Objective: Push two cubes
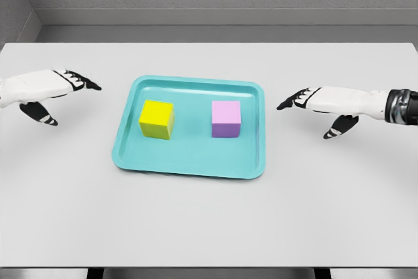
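Note:
A yellow cube (157, 119) sits in the left half of a teal tray (189, 164), and a pink-purple cube (226, 119) sits in the right half, a cube's width apart from it. My left hand (62, 93) hovers over the table left of the tray, fingers stretched flat toward it, holding nothing. My right hand (313, 108) mirrors it on the right side, fingers extended toward the tray, thumb hanging down, also holding nothing. Neither hand touches the tray or a cube.
The tray lies in the middle of a white table (209, 220). A grey wall runs behind the table's far edge.

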`<state>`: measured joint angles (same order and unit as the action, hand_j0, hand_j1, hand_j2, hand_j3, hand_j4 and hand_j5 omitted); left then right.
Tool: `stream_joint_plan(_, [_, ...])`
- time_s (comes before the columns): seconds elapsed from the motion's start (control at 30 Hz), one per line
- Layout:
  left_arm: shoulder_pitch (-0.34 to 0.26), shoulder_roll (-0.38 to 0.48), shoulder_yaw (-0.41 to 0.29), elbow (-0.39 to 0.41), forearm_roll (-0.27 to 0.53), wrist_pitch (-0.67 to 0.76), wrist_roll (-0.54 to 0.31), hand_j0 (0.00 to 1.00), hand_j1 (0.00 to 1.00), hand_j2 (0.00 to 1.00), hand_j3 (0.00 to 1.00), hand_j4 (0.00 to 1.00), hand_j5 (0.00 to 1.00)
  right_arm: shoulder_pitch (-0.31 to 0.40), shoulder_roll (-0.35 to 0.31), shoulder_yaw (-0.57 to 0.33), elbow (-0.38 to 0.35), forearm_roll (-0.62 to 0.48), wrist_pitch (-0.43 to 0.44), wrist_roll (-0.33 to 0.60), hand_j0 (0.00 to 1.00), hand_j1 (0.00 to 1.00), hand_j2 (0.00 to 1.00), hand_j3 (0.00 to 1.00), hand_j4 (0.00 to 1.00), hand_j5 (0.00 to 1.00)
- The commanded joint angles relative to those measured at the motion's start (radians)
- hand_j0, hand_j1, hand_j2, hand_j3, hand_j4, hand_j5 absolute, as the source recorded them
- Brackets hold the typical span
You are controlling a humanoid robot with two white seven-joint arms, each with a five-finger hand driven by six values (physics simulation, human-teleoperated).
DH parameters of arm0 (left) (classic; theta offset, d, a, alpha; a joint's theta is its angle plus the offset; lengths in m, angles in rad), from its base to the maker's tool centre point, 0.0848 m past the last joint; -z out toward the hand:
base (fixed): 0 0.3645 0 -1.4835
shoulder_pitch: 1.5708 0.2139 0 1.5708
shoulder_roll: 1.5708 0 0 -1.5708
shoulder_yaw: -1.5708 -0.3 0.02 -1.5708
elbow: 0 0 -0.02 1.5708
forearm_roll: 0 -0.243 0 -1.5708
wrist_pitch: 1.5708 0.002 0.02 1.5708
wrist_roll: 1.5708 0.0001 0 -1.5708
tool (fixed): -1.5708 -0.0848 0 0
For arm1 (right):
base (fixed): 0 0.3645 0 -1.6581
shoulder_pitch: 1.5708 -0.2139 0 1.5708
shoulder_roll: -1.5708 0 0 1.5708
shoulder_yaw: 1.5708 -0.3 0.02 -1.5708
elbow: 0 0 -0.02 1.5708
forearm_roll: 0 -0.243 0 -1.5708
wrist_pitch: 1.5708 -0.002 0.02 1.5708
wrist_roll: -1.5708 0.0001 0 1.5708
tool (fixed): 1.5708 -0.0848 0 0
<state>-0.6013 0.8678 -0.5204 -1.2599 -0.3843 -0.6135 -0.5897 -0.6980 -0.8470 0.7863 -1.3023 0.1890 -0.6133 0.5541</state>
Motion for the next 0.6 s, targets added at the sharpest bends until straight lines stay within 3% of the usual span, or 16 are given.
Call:
stream_joint_plan(0.0, [0.000,-0.012,-0.015,0.010,-0.013,0.003,-0.021,1.00,1.00,1.00,1.00,1.00,1.00,0.000,0.000,0.001,-0.002,-0.005,0.002,0.000,1.00,1.00,1.00,1.00,1.00,1.00])
stream_joint_plan(0.03, [-0.003,-0.009,-0.013,0.007,-0.007,0.003,-0.021,0.89,0.89,0.89,0.89,0.89,0.89,0.000,-0.001,0.001,-0.002,-0.006,0.002,0.000,1.00,1.00,1.00,1.00,1.00,1.00])
stream_joint_plan(0.1, [-0.005,0.002,-0.001,-0.010,-0.001,0.003,-0.021,0.80,0.80,0.80,0.80,0.80,0.80,-0.002,-0.003,0.001,0.000,-0.006,0.002,-0.003,1.00,1.00,1.00,1.00,1.00,1.00])
stream_joint_plan(0.2, [-0.002,0.007,-0.001,-0.079,-0.010,0.003,-0.021,0.79,0.79,0.79,0.79,0.79,0.79,-0.026,-0.003,0.010,0.044,-0.011,0.009,-0.007,1.00,1.00,1.00,1.00,1.00,1.00])
stream_joint_plan(0.33, [0.005,0.002,0.010,-0.162,-0.010,0.003,-0.021,0.79,0.79,0.79,0.79,0.79,0.79,-0.071,-0.003,0.048,0.041,-0.005,0.002,-0.005,0.98,0.98,0.98,0.98,0.98,0.98])
stream_joint_plan(0.37, [0.008,-0.001,0.014,-0.173,-0.010,0.003,-0.021,0.79,0.79,0.79,0.79,0.79,0.79,-0.072,-0.003,0.051,0.043,-0.005,0.002,-0.005,0.84,0.84,0.84,0.84,0.84,0.84])
stream_joint_plan(0.4, [0.009,-0.012,0.014,-0.174,-0.013,0.003,-0.021,0.79,0.79,0.79,0.79,0.79,0.79,-0.074,-0.004,0.080,0.040,-0.003,0.002,-0.005,0.61,0.61,0.61,0.61,0.61,0.61])
stream_joint_plan(0.43, [0.011,-0.015,0.011,-0.171,-0.018,0.003,-0.021,0.79,0.79,0.79,0.79,0.79,0.79,-0.078,-0.003,0.091,0.037,-0.003,0.002,0.004,0.49,0.49,0.49,0.49,0.49,0.49])
stream_joint_plan(0.53, [0.011,-0.062,0.011,-0.136,-0.031,0.003,-0.021,0.79,0.79,0.79,0.79,0.79,0.79,-0.109,-0.003,0.099,0.029,-0.003,0.002,0.057,0.17,0.17,0.17,0.17,0.17,0.17])
stream_joint_plan(0.57, [0.012,-0.073,0.011,-0.125,-0.039,0.003,-0.021,0.79,0.79,0.79,0.79,0.79,0.79,-0.124,0.008,0.102,0.017,-0.003,0.002,0.057,0.16,0.16,0.16,0.16,0.16,0.16])
